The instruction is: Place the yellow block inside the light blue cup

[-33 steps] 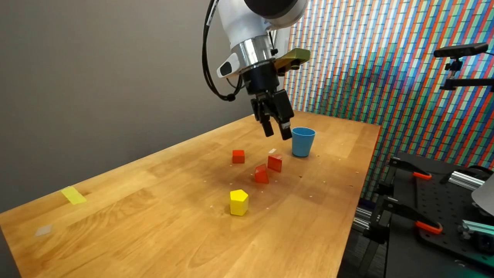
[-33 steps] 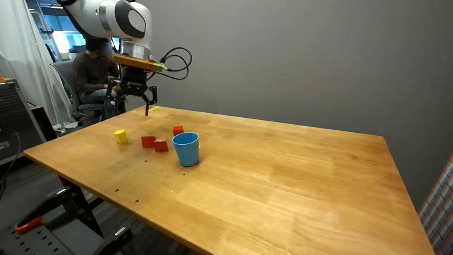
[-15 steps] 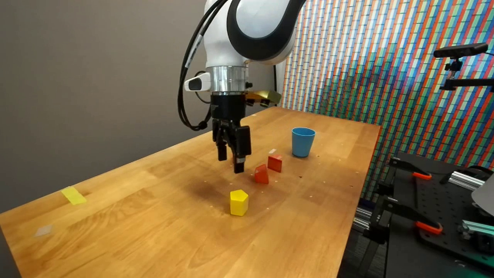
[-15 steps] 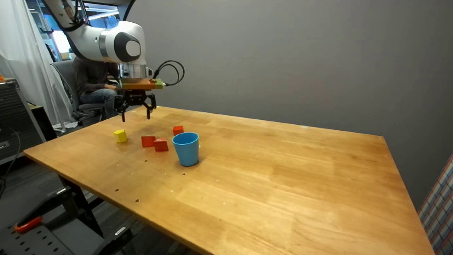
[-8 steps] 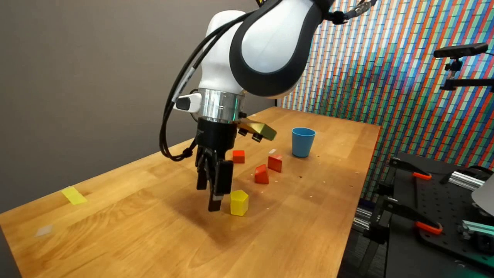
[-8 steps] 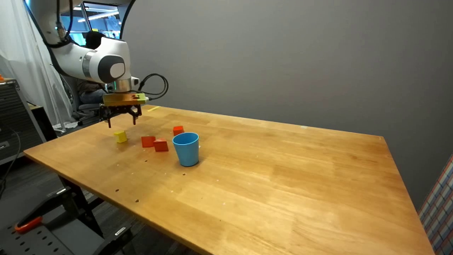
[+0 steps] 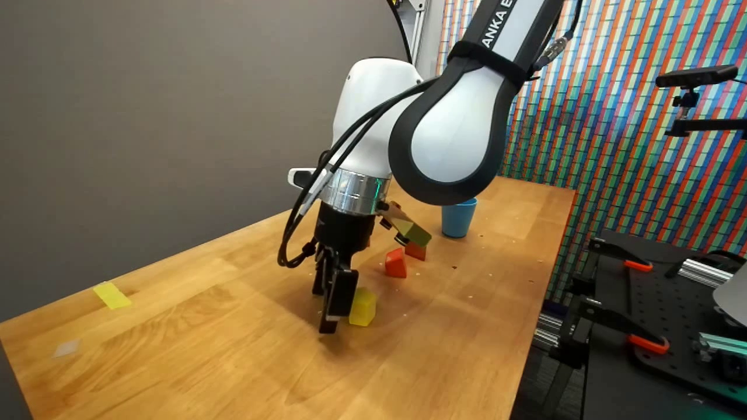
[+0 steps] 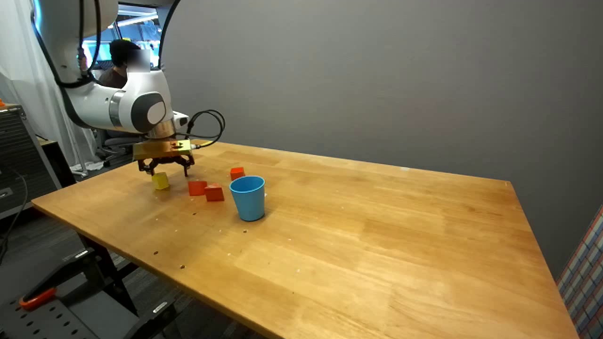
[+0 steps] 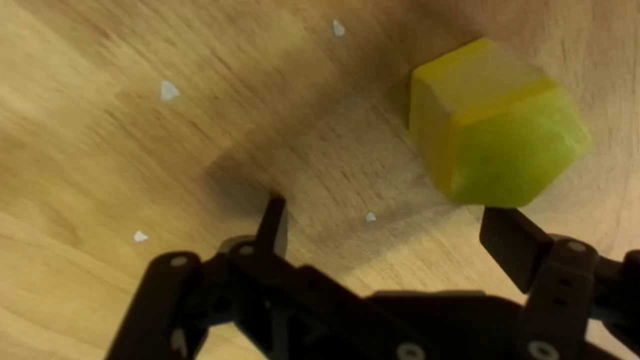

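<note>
The yellow block (image 7: 363, 307) stands on the table as a short five-sided prism. It also shows in the other exterior view (image 8: 160, 181) and at the upper right of the wrist view (image 9: 505, 145). My gripper (image 9: 387, 207) is open with nothing between its fingers. It is low over the table beside the block, and in the wrist view the right fingertip (image 9: 505, 227) lies just below the block's edge; I cannot tell whether they touch. The gripper also shows in both exterior views (image 7: 323, 309) (image 8: 169, 174). The light blue cup (image 8: 248, 200) stands upright; its top is partly behind the arm in an exterior view (image 7: 457, 220).
Red blocks (image 8: 197, 188) (image 8: 214, 192) (image 8: 237, 173) stand between the yellow block and the cup. A flat yellow tape scrap (image 7: 112, 295) lies near the table's far edge. A grey wall (image 8: 377, 84) runs behind the table. Black clamps (image 7: 618, 321) stand off its side.
My gripper has come down and moved away from the cup to beside the yellow block, staying open. The block and the cup have not moved.
</note>
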Motion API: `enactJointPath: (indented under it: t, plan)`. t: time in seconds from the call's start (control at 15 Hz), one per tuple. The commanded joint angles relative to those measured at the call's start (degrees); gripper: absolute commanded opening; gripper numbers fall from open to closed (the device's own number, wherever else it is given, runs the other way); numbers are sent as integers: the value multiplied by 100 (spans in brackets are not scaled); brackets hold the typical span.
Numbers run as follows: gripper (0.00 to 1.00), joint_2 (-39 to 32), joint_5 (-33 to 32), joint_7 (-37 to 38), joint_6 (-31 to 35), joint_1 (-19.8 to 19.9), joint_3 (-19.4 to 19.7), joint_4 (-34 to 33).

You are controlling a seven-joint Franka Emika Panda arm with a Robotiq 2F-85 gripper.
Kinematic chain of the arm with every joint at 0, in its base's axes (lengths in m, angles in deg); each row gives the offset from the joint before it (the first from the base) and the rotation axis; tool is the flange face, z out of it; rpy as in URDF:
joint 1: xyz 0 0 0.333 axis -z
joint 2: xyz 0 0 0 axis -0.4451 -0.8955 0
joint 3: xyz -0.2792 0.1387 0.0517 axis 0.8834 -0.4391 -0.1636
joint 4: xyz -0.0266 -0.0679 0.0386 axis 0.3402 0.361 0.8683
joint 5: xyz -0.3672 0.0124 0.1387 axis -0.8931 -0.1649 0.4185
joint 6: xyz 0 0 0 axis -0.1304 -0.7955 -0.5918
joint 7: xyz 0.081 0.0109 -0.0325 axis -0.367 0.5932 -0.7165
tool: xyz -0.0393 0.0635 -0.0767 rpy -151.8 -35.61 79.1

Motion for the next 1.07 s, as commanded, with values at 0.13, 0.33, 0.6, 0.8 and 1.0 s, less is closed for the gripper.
enactJointPath:
  t: [0.13, 0.33, 0.6, 0.8, 1.0]
  plan:
    - [100, 396, -198, 1422, 122, -569, 552, 453]
    - [100, 618, -151, 2075, 134, -902, 788, 731]
    - [100, 877, -215, 2866, 200, -1485, 1236, 1089]
    - [75, 980, -425, 3405, 212, -2107, 1812, 1241]
    - [56, 947, -836, 3703, 344, -2742, 2475, 1204]
